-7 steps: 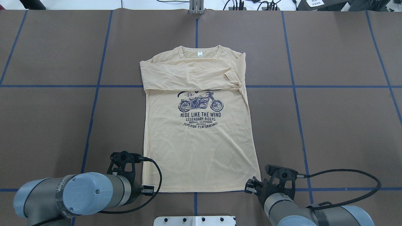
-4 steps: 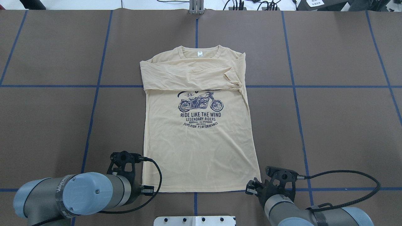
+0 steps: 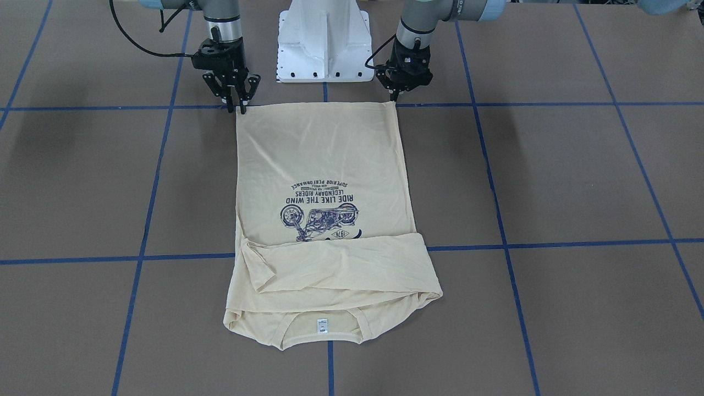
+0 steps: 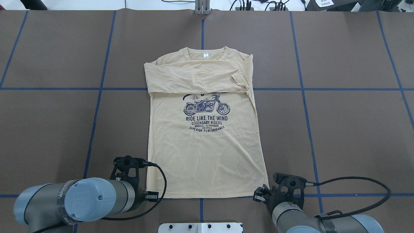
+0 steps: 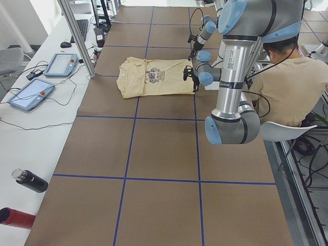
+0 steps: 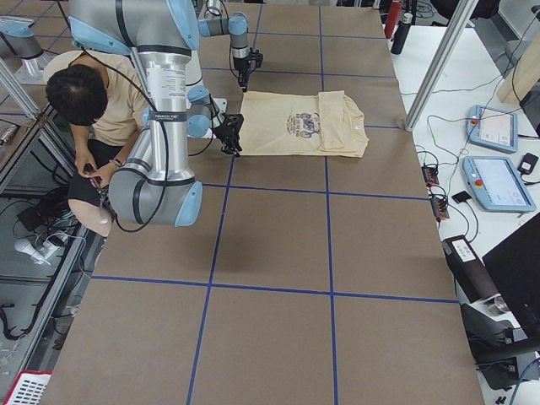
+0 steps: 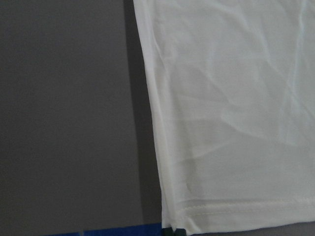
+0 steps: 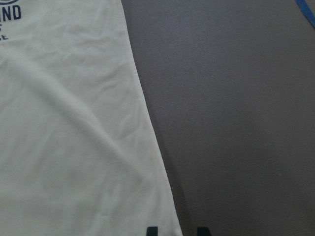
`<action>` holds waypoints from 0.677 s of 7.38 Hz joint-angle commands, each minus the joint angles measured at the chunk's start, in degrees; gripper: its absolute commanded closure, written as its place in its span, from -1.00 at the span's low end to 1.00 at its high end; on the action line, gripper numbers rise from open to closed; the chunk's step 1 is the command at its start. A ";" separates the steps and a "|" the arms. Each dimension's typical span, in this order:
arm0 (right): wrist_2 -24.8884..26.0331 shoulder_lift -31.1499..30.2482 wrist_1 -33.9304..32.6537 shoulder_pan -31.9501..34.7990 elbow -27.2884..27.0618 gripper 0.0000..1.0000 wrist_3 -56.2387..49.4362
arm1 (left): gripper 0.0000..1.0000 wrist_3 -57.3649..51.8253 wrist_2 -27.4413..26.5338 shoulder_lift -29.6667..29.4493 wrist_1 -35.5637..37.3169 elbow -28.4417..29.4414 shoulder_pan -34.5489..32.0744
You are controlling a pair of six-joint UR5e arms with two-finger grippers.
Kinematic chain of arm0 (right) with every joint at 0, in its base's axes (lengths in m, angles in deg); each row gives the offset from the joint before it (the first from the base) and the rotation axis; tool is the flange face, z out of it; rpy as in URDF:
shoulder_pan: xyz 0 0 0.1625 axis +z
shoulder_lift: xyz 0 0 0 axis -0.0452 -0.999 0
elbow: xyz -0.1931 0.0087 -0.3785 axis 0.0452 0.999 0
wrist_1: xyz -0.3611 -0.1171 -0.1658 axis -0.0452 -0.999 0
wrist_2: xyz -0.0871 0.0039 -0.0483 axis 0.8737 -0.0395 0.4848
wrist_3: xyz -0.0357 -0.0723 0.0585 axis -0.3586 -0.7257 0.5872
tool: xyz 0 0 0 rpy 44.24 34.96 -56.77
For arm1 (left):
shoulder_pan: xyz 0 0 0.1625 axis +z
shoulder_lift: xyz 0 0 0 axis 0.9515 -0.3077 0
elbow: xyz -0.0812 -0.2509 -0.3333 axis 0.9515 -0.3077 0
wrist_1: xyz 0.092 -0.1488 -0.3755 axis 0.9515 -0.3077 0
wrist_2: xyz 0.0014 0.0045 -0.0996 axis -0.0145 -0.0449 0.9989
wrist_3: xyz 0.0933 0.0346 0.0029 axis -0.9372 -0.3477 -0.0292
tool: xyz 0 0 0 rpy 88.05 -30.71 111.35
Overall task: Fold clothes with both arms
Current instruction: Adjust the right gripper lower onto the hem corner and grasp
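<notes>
Left hand (image 3: 394, 100) and right hand (image 3: 236, 107) at T-shirt (image 3: 322, 157) hem corners

Brown table (image 4: 355, 129) with blue tape grid (image 4: 323, 89); 1 cream T-shirt (image 4: 207, 155) flat at centre, 2 sleeves folded across chest; white pedestal base (image 3: 323, 38) at robot edge

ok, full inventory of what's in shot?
shirt: one, pale yellow with navy motorcycle print, flat mid-table, sleeves folded across chest
table: one, brown, blue grid lines
base: one, white, between the arms
tablets: two, grey-blue, white side bench
bottles: two, one black, one red, same bench
person: one, beige top, seated behind robot
left gripper: black, shut on a hem corner
right gripper: black, open, at the other hem corner
</notes>
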 commanded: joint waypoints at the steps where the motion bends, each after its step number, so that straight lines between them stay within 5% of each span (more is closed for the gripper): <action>1: 0.01 0.13 -0.01 -0.29 0.00 0.33 0.40 | 1.00 0.00 0.00 0.06 0.00 0.00 -0.06; 5: 0.72 -0.04 -0.01 -1.26 0.62 0.32 0.93 | 1.00 0.00 0.00 0.06 0.00 -0.09 -0.06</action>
